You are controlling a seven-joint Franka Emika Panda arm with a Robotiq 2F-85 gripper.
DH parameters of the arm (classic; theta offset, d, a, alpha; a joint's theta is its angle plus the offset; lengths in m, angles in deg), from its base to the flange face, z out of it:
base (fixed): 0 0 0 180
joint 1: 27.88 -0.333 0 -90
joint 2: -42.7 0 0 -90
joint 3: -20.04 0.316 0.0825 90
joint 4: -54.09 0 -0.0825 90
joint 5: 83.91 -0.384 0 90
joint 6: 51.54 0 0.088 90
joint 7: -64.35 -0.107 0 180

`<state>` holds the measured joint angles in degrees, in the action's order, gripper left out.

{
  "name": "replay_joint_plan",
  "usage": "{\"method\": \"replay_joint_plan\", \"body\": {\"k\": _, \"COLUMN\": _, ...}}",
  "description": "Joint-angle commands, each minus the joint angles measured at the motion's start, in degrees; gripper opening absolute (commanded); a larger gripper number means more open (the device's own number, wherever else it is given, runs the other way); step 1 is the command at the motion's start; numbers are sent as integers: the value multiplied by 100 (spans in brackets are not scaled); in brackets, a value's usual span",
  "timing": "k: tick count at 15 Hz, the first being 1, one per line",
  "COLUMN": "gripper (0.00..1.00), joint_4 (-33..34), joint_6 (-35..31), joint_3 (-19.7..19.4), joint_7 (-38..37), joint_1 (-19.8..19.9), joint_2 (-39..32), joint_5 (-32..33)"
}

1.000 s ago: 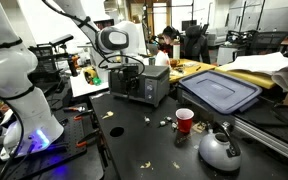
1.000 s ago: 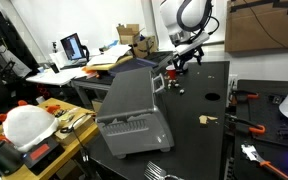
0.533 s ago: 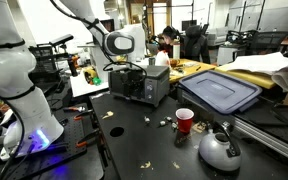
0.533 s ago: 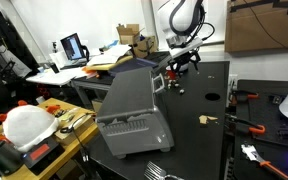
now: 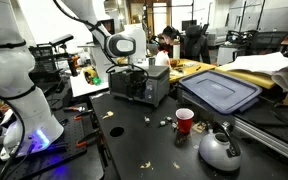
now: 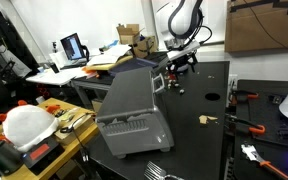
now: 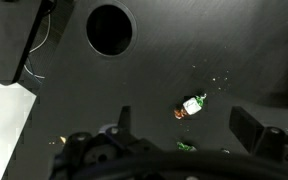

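Note:
My gripper (image 7: 189,125) is open and empty, its two dark fingers spread wide above the black table. Between them in the wrist view lies a small wrapped candy (image 7: 191,106), white with green and orange ends, and a small green scrap (image 7: 186,147) lies closer to the wrist. In the exterior views my gripper (image 6: 180,62) (image 5: 134,62) hangs well above the table in front of the grey toaster oven (image 6: 132,112) (image 5: 144,83). The candy shows as a tiny speck below the fingers (image 6: 181,90).
A round hole (image 7: 109,27) is in the tabletop near white paper (image 7: 4,115). A red cup (image 5: 185,120), a metal kettle (image 5: 220,148) and a blue bin lid (image 5: 220,92) stand beyond the toaster oven. Crumbs litter the table. Another scrap (image 6: 206,119) lies on the table.
My gripper has shifted slightly sideways along the table in front of the toaster oven and a little lower. Nothing was grasped.

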<state>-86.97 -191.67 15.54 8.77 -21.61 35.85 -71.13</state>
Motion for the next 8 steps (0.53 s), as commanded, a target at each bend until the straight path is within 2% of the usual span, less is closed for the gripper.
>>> {"method": "replay_joint_plan", "body": {"k": 1, "gripper": 100, "joint_4": 8, "joint_6": 11, "joint_3": -130, "joint_7": 23, "joint_1": -132, "joint_2": 0, "joint_5": -28}}
{"method": "replay_joint_plan", "body": {"k": 5, "gripper": 100, "joint_4": 16, "joint_6": -26, "joint_3": -126, "joint_7": -55, "joint_1": -156, "joint_2": -82, "joint_5": -9}}
{"method": "replay_joint_plan", "body": {"k": 8, "gripper": 100, "joint_4": 188, "joint_6": 4, "joint_3": -148, "joint_7": -158, "joint_1": -147, "joint_2": -387, "joint_5": -271}}
